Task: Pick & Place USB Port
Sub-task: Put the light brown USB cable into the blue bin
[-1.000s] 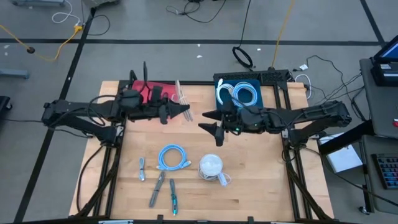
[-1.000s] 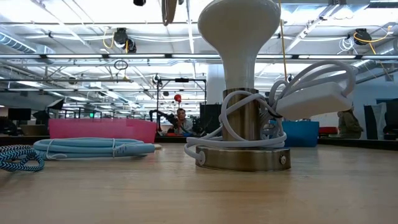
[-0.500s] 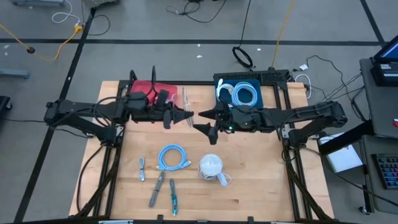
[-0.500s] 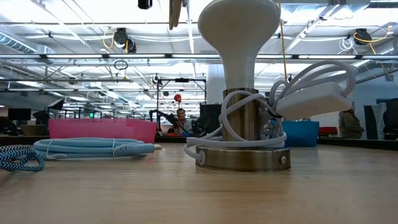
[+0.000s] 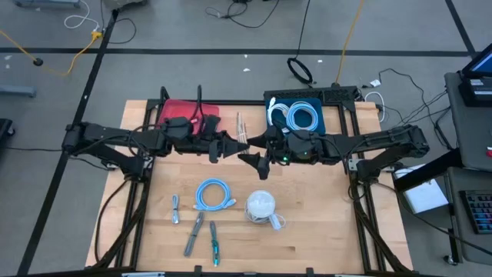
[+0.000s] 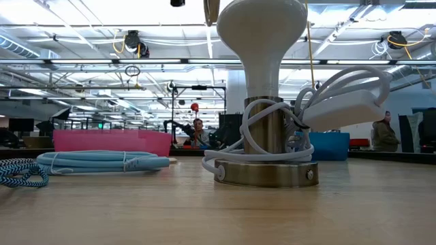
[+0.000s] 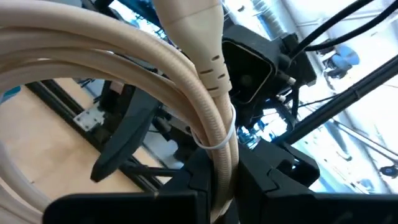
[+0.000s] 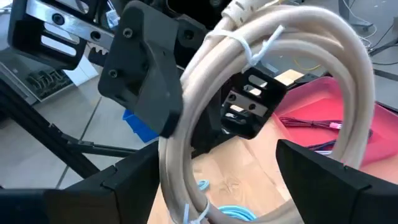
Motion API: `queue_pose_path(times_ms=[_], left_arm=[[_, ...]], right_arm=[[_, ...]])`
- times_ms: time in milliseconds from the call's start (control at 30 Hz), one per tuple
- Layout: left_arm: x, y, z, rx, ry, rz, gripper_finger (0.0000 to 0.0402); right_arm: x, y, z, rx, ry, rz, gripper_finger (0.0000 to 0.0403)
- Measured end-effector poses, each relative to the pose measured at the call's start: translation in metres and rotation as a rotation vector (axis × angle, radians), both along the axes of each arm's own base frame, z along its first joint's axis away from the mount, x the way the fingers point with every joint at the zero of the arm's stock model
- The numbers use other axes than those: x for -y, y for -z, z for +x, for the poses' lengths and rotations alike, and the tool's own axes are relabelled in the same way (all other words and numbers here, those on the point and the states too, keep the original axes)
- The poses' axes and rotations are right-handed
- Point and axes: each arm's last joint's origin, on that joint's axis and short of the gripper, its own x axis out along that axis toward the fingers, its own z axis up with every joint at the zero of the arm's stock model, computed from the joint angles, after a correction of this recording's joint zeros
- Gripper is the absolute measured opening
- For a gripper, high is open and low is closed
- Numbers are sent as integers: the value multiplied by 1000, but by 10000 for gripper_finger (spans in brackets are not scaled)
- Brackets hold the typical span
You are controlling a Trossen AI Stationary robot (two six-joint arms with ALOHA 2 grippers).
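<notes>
The beige USB cable, a coil tied with white zip ties (image 5: 241, 128), hangs in the air over the middle of the table, between the two grippers. My left gripper (image 5: 231, 144) reaches in from the table's left and is shut on the coil (image 7: 205, 93). My right gripper (image 5: 252, 150) faces it from the right and is open. Its two fingers (image 8: 124, 183) stand on either side of the coil (image 8: 273, 56), and I see no touch. The coil's lower end (image 6: 212, 9) shows at the top of the low view. My left gripper (image 7: 224, 183) pinches several strands of the coil between its two fingers, at the bundle just below a white zip tie (image 7: 219, 138). The fingers come level from the table's left. The coil is lifted clear of the table and reaches from the fingers toward the table's far edge.
A red bin (image 5: 178, 111) sits at the far left and a blue bin with coiled cables (image 5: 296, 114) at the far right. Nearer lie a light blue cable coil (image 5: 213, 194), a lamp wrapped in a white cord (image 5: 261, 206) and several small tools (image 5: 196, 229).
My left gripper has carried the beige coil from beside the red bin toward the table's right, up to my right gripper. My right gripper has moved a little toward the left and far edge, and its open fingers now stand around the coil.
</notes>
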Motion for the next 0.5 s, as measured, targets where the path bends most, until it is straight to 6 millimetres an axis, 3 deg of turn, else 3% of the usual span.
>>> queue_pose_path(times_ms=[167,367,500], left_arm=[[-4,-3,-1,27,-3,11,34],[-12,-11,-10,58,9,23,43],[-15,-16,-22,44,82,39,102]], right_arm=[[3,1,1,-6,-56,40,243],[7,3,-1,-57,-103,-32,44],[18,2,-16,-164,-126,-53,33]])
